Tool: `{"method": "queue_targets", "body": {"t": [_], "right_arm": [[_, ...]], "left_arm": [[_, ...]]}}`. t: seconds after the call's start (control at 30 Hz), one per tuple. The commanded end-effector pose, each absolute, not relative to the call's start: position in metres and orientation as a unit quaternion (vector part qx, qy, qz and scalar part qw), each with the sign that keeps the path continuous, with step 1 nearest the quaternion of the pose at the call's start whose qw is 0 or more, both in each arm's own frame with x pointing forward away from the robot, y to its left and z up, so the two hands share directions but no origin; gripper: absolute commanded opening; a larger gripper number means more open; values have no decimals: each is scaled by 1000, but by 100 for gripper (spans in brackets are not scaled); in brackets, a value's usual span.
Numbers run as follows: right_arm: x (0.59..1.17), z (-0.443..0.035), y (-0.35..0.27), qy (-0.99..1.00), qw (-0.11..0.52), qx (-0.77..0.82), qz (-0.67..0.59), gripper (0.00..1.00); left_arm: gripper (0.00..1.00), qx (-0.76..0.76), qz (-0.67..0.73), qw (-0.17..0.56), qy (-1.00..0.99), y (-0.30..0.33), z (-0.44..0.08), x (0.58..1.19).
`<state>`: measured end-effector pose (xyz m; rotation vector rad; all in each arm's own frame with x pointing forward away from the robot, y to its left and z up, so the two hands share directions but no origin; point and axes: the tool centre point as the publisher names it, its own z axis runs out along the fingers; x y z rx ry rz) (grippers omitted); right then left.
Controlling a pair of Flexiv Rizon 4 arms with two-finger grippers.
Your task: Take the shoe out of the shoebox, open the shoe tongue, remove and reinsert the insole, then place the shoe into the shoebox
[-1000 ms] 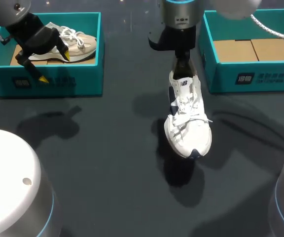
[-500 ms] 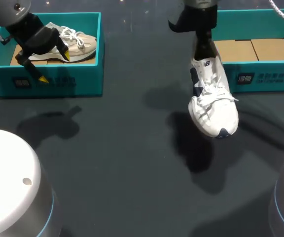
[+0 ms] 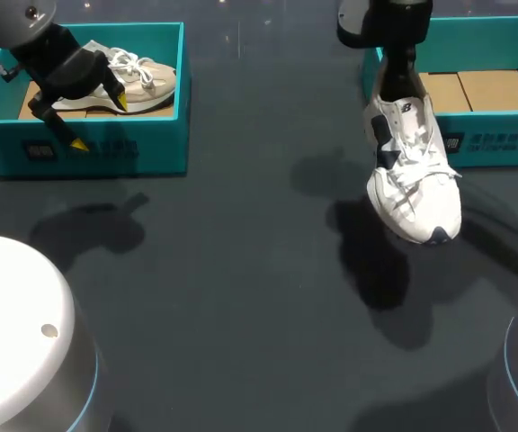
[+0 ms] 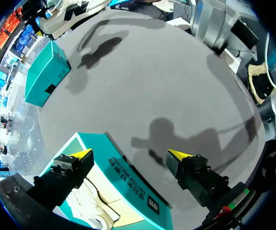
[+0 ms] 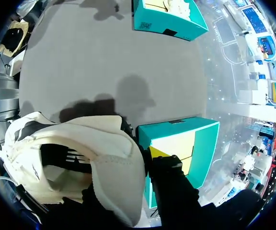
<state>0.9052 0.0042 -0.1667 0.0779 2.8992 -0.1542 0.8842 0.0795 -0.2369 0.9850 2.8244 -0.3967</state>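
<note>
The white shoe (image 3: pixel 412 171) is being gripped at its heel by the right pincer (image 5: pixel 145 158), one yellow tip showing only in the right wrist view. The shoe is hanging toe-down above the tabletop (image 3: pixel 241 270), at the right shoebox's (image 3: pixel 502 144) near left corner. The left pincer (image 4: pixel 130 154) is being held wide open, empty, over the left shoebox (image 3: pixel 106 148).

We see the shoe (image 3: pixel 414 184) white, white laces, navy patches at side and toe. Right shoebox (image 3: pixel 511 144) teal, dark print on its front wall, tan cardboard inside. Left shoebox (image 3: pixel 142 148) same teal, dark print. Beige shoe (image 3: pixel 147 81) in it has white laces. Counter (image 3: pixel 223 288) plain dark grey. Left gripper (image 4: pixel 129 154) black, yellow tips.
</note>
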Motion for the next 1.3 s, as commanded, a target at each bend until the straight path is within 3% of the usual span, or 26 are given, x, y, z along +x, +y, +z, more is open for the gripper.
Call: {"method": "queue_targets", "body": {"t": [0.03,0.3,0.37,0.87,1.3], "right_arm": [[916,-158,-7,990,120,30,-65,0],[952,-131,-57,984,160,6,-83,0],[959,-128,-68,980,194,-10,-40,0],[961,-125,-70,980,193,-10,-43,0],[1019,-77,-148,968,225,-59,-96,0]], "left_arm": [[100,326,-130,62,934,80,-237,884],[100,326,-130,62,934,80,-237,884],[100,326,-130,62,934,80,-237,884],[100,326,-130,62,934,80,-237,884],[100,326,-130,62,934,80,-237,884]]}}
